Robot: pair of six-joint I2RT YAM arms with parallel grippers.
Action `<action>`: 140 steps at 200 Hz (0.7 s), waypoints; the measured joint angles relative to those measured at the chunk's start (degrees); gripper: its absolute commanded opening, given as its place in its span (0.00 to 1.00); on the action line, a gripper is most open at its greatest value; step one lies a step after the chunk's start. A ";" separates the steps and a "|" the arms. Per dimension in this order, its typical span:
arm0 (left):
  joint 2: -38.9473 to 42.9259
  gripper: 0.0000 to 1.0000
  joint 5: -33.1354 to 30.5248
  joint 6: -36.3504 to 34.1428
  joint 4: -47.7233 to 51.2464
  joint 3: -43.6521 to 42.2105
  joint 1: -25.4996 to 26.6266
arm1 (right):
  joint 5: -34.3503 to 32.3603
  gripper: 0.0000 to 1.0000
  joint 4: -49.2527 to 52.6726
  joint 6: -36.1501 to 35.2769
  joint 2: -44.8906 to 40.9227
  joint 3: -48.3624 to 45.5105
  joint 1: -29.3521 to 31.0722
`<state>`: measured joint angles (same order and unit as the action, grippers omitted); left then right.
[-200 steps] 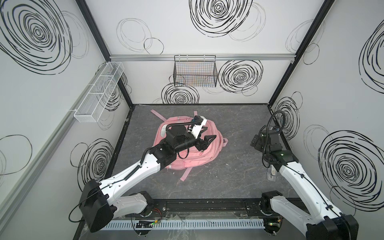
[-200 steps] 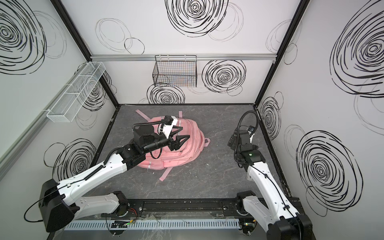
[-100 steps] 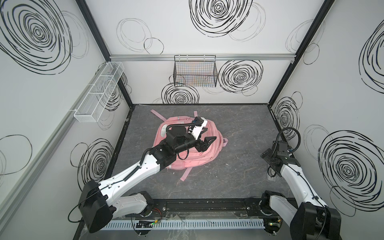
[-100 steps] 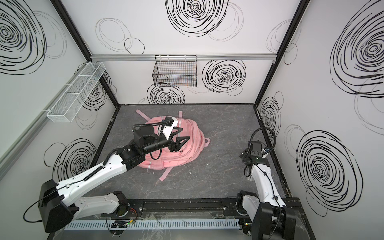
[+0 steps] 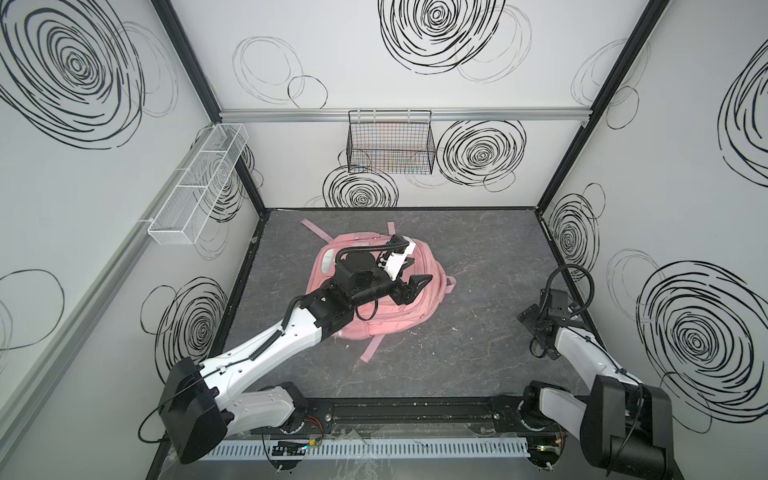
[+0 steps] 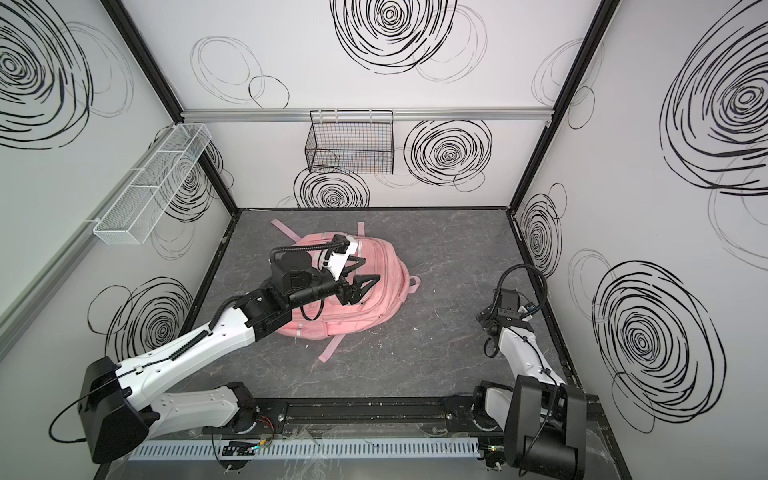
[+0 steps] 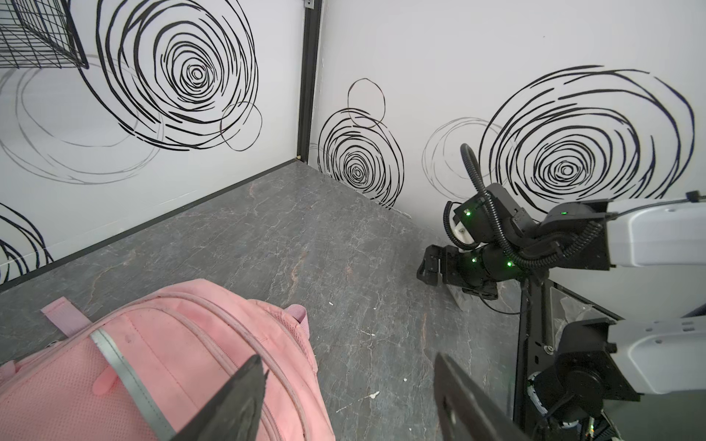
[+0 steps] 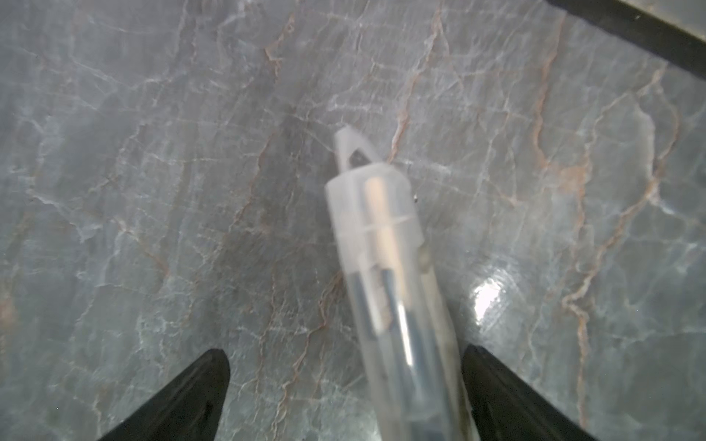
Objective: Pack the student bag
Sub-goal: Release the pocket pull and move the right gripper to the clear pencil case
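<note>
The student bag (image 5: 399, 322) lies flat just beneath the left gripper (image 5: 422, 268), jaws wide and empty; well apart, the right gripper (image 8: 345, 353), fully spread, straddles a clear capped tube (image 8: 382, 248) lying lengthwise, ungripped.

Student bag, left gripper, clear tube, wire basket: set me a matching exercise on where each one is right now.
Things
1. student bag
2. left gripper
3. clear tube
4. black wire basket

Places or states
A. hanging at the back, above the table
B. lying on the table, under the open right gripper
C. lying on the table, straps splayed out
D. open, poised over pink fabric

Pairs: 1-C, 2-D, 3-B, 4-A
</note>
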<state>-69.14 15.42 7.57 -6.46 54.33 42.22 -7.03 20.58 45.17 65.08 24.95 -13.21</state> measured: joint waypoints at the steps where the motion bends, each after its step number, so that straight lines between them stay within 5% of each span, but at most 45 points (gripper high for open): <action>1: -0.02 0.73 0.00 0.00 0.00 0.00 0.00 | 0.00 1.00 0.02 0.00 0.11 0.04 0.00; 140: -5.53 0.73 0.00 0.98 1.44 1.07 -0.26 | -5.05 1.00 2.73 2.69 -1.81 5.42 -0.98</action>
<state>-74.67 15.42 8.56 -5.02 55.40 41.95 -12.08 23.31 47.86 63.26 30.37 -14.20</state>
